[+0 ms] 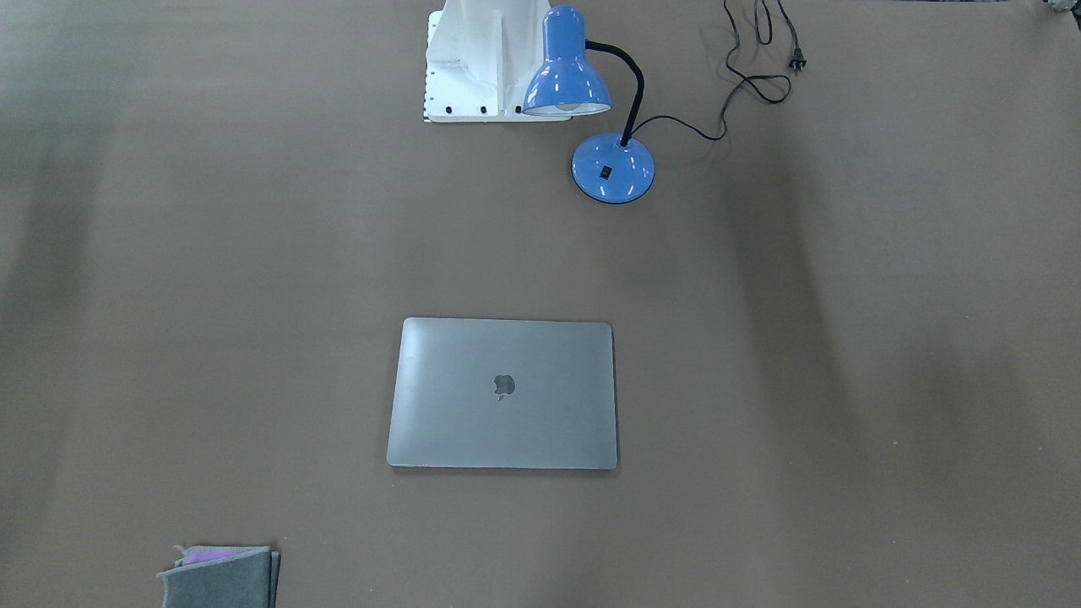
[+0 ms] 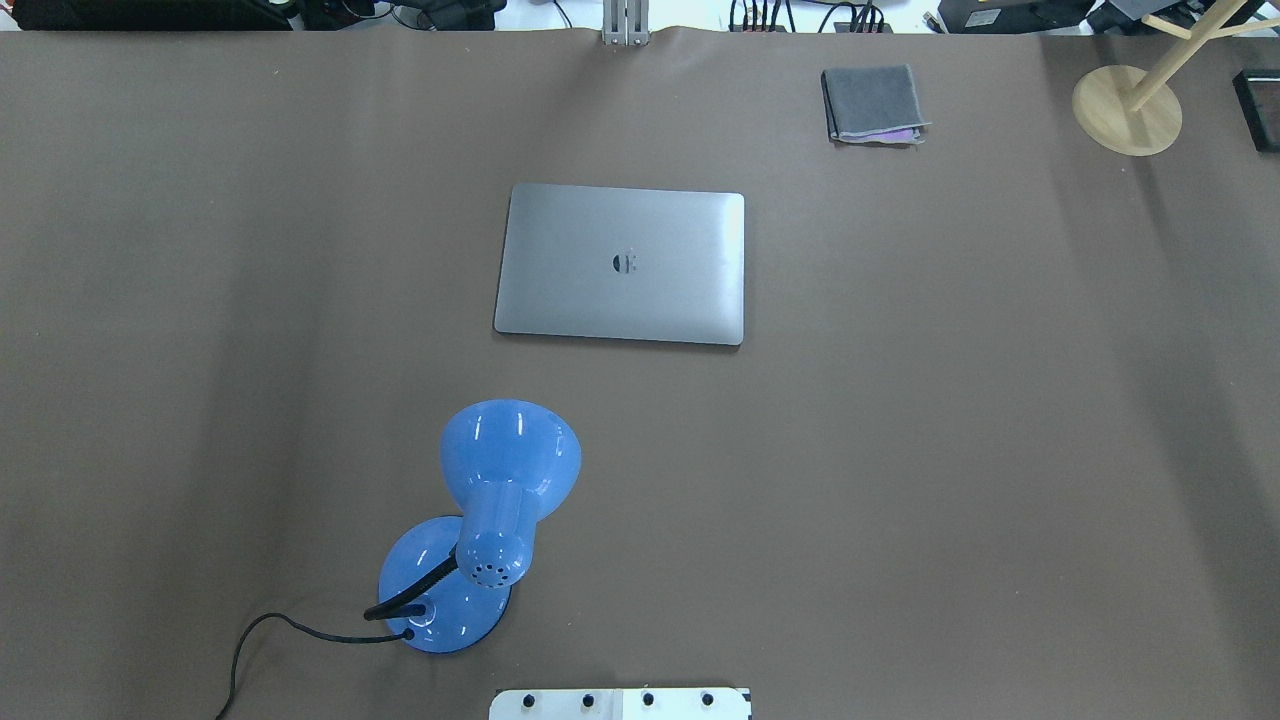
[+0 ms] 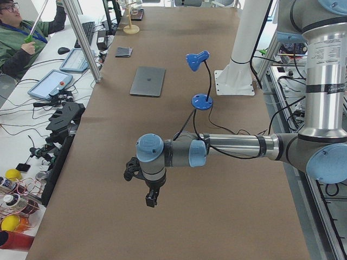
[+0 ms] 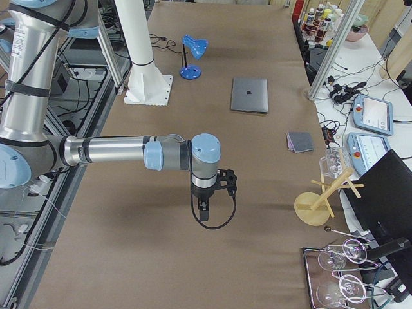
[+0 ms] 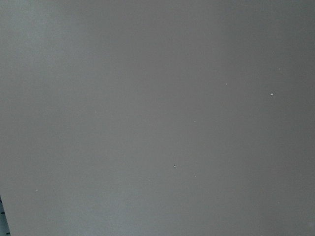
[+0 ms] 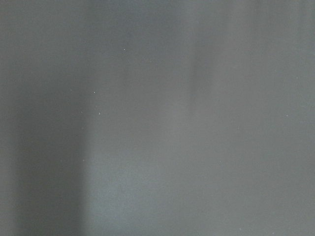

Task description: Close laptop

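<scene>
Space-grey laptop [image 2: 620,265] lies mid-table, lid apparently flat down, so closing looks done and the next move seems only to stay clear, with left gripper [image 3: 152,199] and right gripper [image 4: 203,212] hanging well apart, their opening impossible to tell.

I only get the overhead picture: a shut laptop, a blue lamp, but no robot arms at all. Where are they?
Observer: The left gripper hangs over bare table near the end on the robot's left, far from the laptop.
Visitor: And the other arm?
Observer: The right gripper hangs over bare table towards the opposite end, also well away from the laptop.
Visitor: Is that lamp plugged in?
Observer: No. The front-facing view shows the plug of the lamp lying loose on the table.
</scene>
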`<state>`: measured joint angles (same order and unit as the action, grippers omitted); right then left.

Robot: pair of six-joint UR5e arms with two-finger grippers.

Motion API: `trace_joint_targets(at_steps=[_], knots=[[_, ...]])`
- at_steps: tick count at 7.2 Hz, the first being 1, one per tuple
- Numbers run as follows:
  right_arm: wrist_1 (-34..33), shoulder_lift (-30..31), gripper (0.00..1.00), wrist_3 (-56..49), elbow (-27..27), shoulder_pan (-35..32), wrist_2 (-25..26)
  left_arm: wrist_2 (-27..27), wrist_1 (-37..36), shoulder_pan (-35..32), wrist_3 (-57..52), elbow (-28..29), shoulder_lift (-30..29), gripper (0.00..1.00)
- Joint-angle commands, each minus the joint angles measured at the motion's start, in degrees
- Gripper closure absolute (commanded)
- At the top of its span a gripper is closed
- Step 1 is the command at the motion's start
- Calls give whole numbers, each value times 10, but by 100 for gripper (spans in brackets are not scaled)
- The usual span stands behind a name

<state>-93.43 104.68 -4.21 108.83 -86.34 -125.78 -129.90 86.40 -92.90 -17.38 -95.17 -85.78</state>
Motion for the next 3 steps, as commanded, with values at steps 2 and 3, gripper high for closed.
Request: trace_joint_targets(at_steps=[2, 3], knots=[[0, 0, 0, 0, 0, -1, -1, 1, 0, 0, 0, -4, 0, 2], [0, 0, 0, 0, 0, 0, -1, 1, -1, 0, 0, -8, 0, 2]])
